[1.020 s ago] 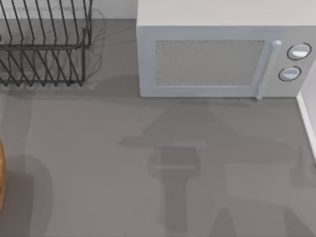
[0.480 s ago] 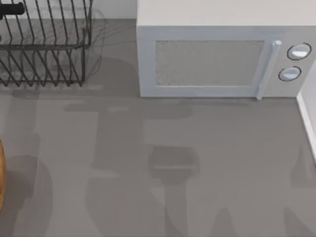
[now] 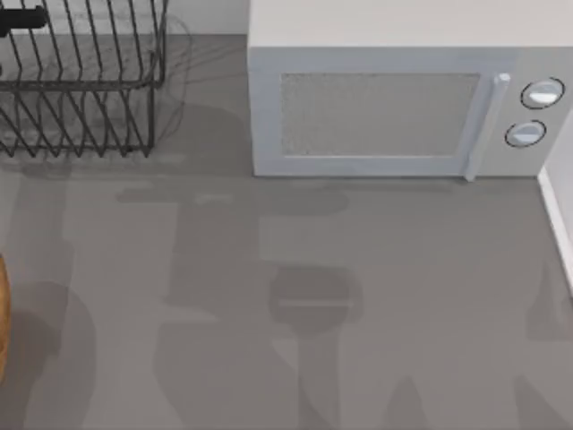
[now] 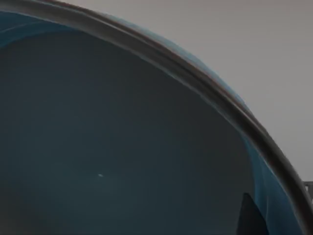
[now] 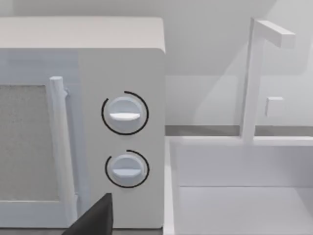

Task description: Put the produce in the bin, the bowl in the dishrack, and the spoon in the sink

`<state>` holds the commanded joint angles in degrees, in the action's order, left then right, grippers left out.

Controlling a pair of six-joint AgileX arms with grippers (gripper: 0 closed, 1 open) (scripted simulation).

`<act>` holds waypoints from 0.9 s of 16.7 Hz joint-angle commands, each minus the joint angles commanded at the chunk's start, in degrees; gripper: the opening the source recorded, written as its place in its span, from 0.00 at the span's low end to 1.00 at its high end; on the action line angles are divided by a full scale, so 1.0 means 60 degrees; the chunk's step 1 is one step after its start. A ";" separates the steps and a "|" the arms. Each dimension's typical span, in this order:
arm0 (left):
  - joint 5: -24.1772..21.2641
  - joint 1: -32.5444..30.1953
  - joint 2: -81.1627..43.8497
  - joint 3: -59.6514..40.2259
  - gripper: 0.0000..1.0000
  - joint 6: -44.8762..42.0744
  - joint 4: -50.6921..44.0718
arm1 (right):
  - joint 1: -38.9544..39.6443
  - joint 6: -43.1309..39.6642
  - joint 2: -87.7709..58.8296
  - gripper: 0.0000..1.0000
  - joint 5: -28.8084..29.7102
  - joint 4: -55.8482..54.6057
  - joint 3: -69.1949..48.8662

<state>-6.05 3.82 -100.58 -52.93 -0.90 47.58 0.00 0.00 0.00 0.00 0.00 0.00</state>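
The bowl [image 4: 122, 147] sits very close in the left wrist view, teal-blue with a dark inside and a thin reddish-brown rim. My left gripper [image 4: 254, 223] is shut on the bowl, one dark fingertip [image 4: 248, 215] lying against its inner wall. A black part of my left arm [image 3: 22, 18] pokes in above the dishrack [image 3: 81, 81] at the table's back left. The dishrack is black wire with slanted rods. A dark part of my right gripper [image 5: 93, 218] faces the microwave's knobs, with the white sink [image 5: 244, 200] beside it. The produce and the spoon are out of view.
A white microwave [image 3: 394, 98] stands at the back, right of the dishrack. The sink's white rim [image 3: 557, 215] runs along the right edge, and a white faucet [image 5: 254, 73] rises behind the basin. A brown rounded thing [image 3: 3, 313] pokes in at the left edge.
A second ago no arm part showed over the dishrack; the black piece has since come in at the back left. The shadows on the counter shifted leftward, then stayed still.
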 joint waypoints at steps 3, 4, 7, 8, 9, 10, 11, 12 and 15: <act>0.0000 0.0000 0.0000 0.0000 0.53 0.0000 0.0000 | 0.0000 0.0000 0.0000 1.00 0.0000 0.0000 0.0000; 0.0000 0.0000 0.0000 0.0000 0.60 0.0000 0.0000 | 0.0000 0.0000 0.0000 1.00 0.0000 0.0000 0.0000; 0.0000 0.0000 0.0000 0.0000 0.83 0.0000 0.0000 | 0.0000 0.0000 0.0000 1.00 0.0000 0.0000 0.0000; 0.0000 0.0000 0.0000 0.0000 0.90 0.0000 0.0000 | 0.0000 0.0000 0.0000 1.00 0.0000 0.0000 0.0000; 0.0000 0.0000 0.0000 0.0000 0.98 0.0000 0.0000 | 0.0000 0.0000 0.0000 1.00 0.0000 0.0000 0.0000; 0.0000 0.0000 0.0000 0.0000 1.00 0.0000 0.0000 | 0.0000 0.0000 0.0000 1.00 0.0000 0.0000 0.0000; 0.0000 0.0000 0.0000 0.0000 1.00 0.0000 0.0000 | 0.0000 0.0000 0.0000 1.00 0.0000 0.0000 0.0000; 0.0000 0.0000 0.0000 0.0000 1.00 0.0000 0.0000 | 0.0000 0.0000 0.0000 1.00 0.0000 0.0000 0.0000; 0.0000 0.0000 0.0000 0.0000 1.00 0.0000 0.0000 | 0.0000 0.0000 0.0000 1.00 0.0000 0.0000 0.0000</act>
<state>-6.05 3.82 -100.58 -52.93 -0.90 47.58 0.00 0.00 0.00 0.00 0.00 0.00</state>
